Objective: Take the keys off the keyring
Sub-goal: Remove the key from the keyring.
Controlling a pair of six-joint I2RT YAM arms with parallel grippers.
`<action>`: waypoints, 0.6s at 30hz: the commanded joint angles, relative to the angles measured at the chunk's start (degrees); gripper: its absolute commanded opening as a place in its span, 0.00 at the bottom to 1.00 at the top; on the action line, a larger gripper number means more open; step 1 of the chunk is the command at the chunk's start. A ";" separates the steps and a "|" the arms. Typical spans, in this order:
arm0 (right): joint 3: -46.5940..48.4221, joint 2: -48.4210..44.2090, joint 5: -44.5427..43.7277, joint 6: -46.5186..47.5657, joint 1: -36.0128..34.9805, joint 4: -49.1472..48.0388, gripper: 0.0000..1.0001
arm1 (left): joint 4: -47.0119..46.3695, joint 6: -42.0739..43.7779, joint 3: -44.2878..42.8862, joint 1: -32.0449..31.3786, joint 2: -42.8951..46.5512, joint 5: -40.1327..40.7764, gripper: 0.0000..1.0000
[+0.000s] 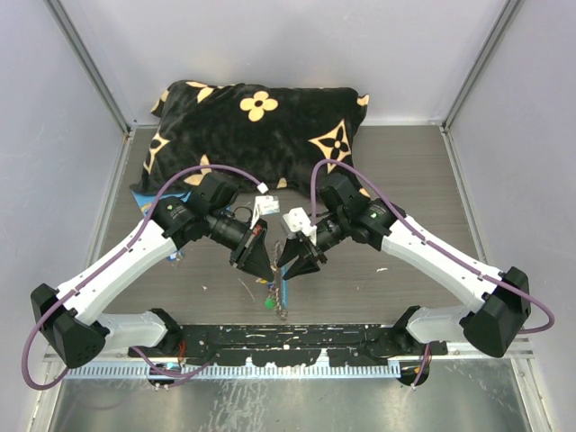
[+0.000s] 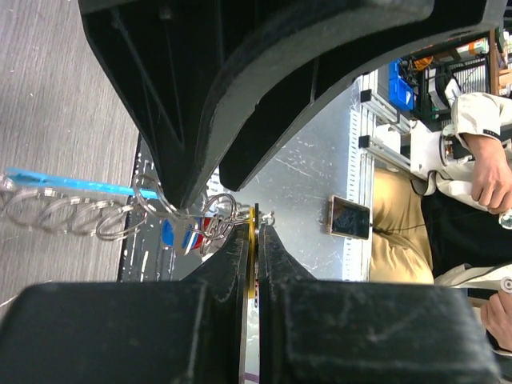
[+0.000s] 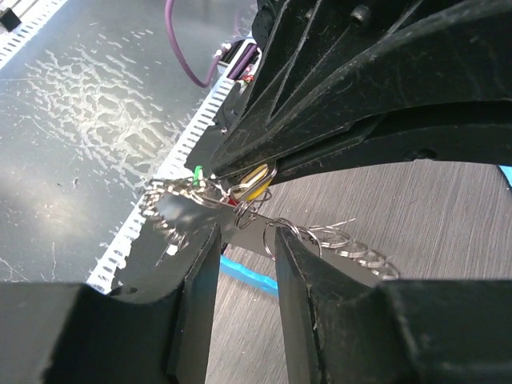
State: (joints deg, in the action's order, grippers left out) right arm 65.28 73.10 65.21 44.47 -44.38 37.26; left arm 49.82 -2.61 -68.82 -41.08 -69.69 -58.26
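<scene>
Light, slippery and floppy, the keyring (image 2: 80,212) with its tiny keys (image 2: 188,236) hangs at 6 o'clock of both hands, over the surface (image 1: 405,270), the left hand (image 2: 252,230) pinched on a yellow tab (image 2: 251,248), the right hand (image 3: 246,236) parted around rings; stiff key heads look best to grip.
</scene>
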 commanded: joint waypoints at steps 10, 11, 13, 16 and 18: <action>0.67 -1.55 -2.27 -6.05 -1.15 -5.22 0.36 | -5.49 -2.98 -1.19 0.07 -0.07 -2.50 0.00; 0.72 -1.48 -2.44 -6.14 -1.15 -5.32 0.34 | -5.57 -3.07 -1.28 0.09 -0.16 -2.48 0.00; 0.78 -1.53 -2.75 -6.26 -1.29 -5.40 0.28 | -5.53 -3.19 -1.32 0.08 -0.18 -2.46 0.00; 1.20 -1.55 -2.89 -6.24 -1.28 -5.07 0.16 | -5.40 -3.23 -1.41 0.11 -0.18 -2.41 0.00; 1.71 -1.51 -2.90 -5.53 -1.16 -4.21 0.06 | -4.83 -2.84 -1.49 0.05 -0.02 -2.37 0.00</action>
State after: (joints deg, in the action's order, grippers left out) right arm 65.06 73.10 62.48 39.03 -45.28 34.04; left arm 47.88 -5.26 -68.82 -41.08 -70.26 -58.08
